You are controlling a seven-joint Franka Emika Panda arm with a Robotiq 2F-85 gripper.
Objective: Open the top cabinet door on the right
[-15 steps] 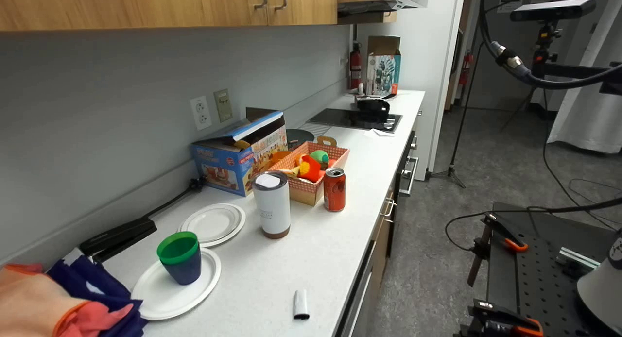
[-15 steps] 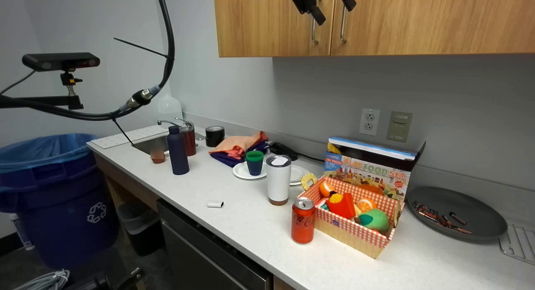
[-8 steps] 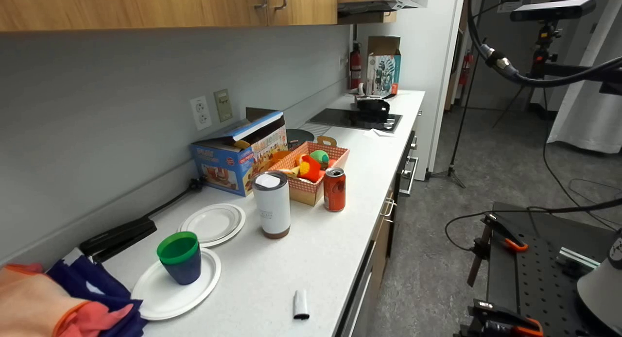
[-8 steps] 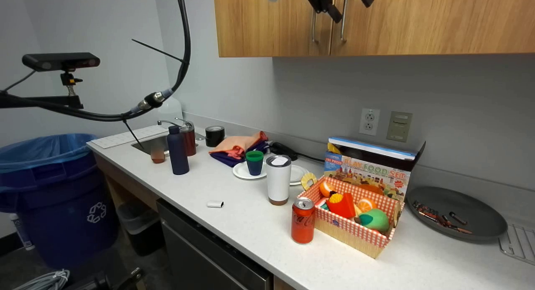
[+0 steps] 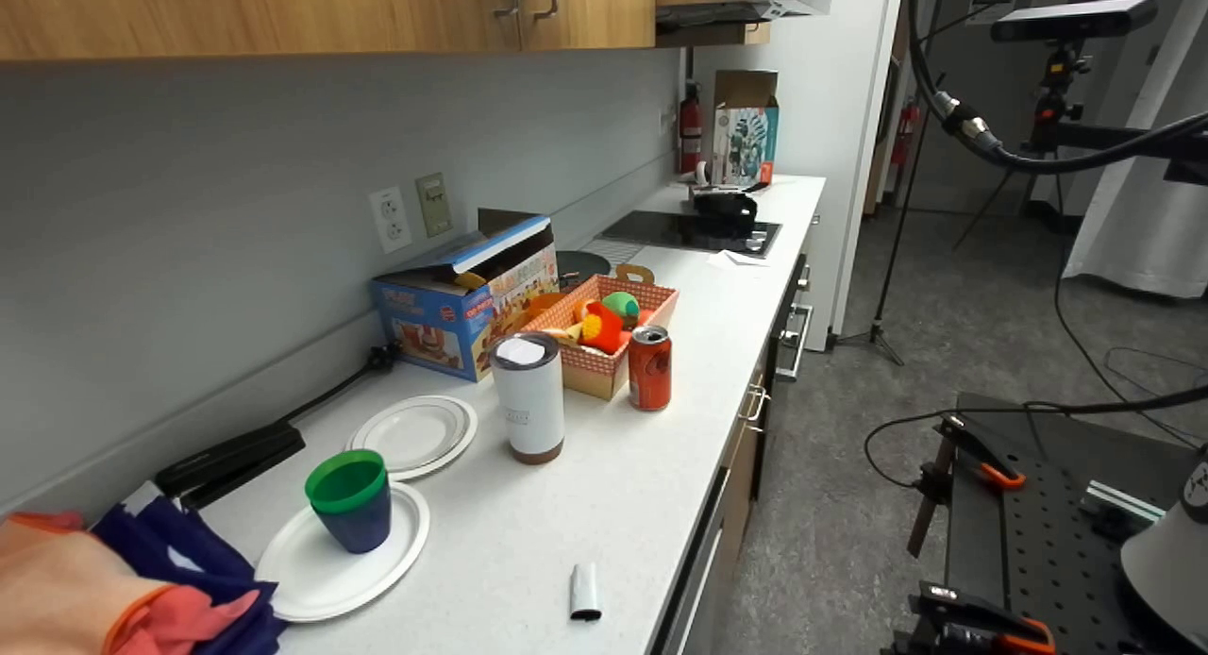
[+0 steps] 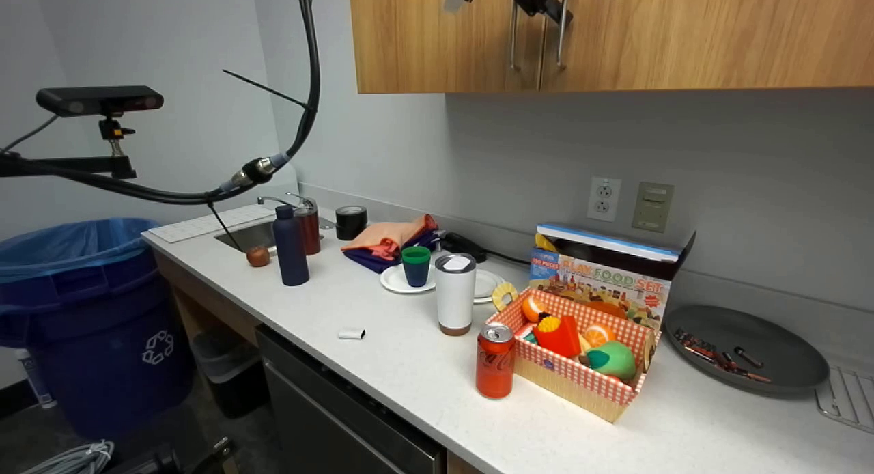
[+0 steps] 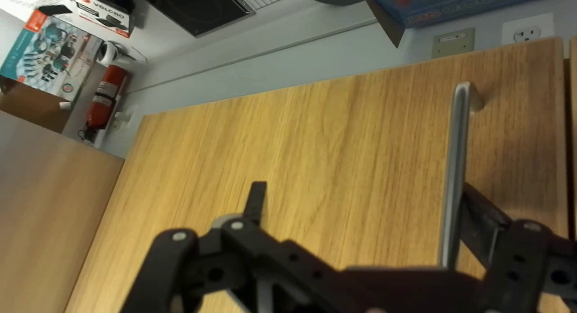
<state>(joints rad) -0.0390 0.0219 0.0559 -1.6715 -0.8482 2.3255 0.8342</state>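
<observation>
Handle of the cabinet door runs crosswise between my wide-spread jaws, just beside one finger. I grip nothing.

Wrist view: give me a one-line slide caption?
Open end effector straddling, not yet gripping, the silver handle of the top cabinet door.

Toy box is displaying "PLAY FOOD SET". Small carton is bearing "VELCRO" in wrist view. Blue bin is showing recycling symbol. Red can is carrying unclear lettering.
</observation>
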